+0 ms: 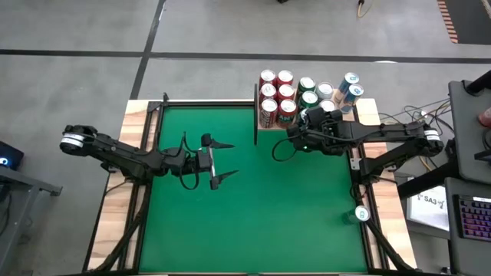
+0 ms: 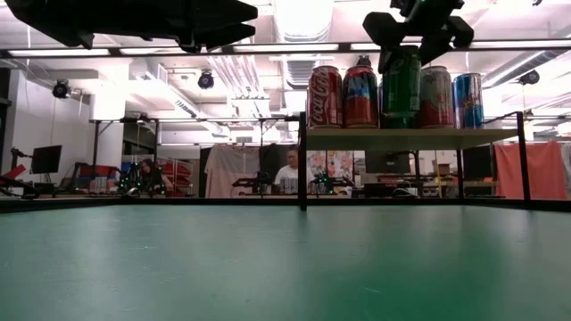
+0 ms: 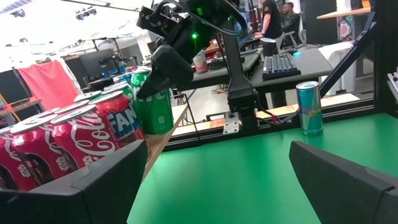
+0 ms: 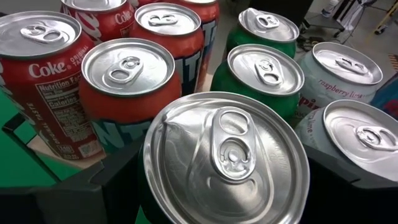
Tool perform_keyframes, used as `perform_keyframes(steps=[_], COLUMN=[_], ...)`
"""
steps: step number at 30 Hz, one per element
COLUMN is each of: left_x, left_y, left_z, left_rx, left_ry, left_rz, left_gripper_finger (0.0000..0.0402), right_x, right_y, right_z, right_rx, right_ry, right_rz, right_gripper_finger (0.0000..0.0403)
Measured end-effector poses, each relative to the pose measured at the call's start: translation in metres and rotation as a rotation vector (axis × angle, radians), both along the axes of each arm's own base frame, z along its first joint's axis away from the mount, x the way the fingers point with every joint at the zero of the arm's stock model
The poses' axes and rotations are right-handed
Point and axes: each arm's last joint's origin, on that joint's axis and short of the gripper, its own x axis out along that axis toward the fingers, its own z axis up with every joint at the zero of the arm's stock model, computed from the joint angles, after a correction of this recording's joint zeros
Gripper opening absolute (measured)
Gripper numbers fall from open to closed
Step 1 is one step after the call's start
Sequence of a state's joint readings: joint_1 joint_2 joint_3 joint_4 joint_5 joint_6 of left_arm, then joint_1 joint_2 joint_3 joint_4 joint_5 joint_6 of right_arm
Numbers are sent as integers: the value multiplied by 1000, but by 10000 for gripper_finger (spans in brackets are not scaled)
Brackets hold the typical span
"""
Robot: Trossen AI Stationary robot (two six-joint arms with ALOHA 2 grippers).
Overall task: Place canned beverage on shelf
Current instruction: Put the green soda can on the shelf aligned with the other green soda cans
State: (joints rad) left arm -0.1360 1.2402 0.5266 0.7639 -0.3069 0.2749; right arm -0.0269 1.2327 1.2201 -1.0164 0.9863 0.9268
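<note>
At the front edge of the small light-wood shelf [image 2: 410, 138] on black posts, the right pincer [image 2: 403, 67] is clamped round a green aluminium drink can [image 2: 401, 85] set beside the other cans, so next it probably just lets go and lifts clear, while the left pincer [image 1: 222, 162] sits wide apart over the green worktop [image 1: 253, 207].

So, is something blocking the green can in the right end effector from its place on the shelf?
Nothing visible blocks it. The right end effector holds the green can at the shelf front edge, with red cans beside it and other cans behind.
</note>
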Motion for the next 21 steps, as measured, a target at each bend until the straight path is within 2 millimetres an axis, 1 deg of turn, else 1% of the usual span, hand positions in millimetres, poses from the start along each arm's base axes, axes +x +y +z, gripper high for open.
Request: perform_keyframes(steps=[9,15,21], left_x=[0,0,0], left_y=[0,0,0], left_z=[0,0,0], left_rx=[0,0,0], left_ry=[0,-1,-3], left_rz=[1,1,1], left_gripper_finger=[378,378,378], right_x=[-4,-1,3], right_y=[0,0,-7], right_z=[-2,-5,-10], right_rx=[13,15,18], right_ry=[20,9,31], right_rz=[-21,-36,-64], right_gripper_finger=[298,298,298])
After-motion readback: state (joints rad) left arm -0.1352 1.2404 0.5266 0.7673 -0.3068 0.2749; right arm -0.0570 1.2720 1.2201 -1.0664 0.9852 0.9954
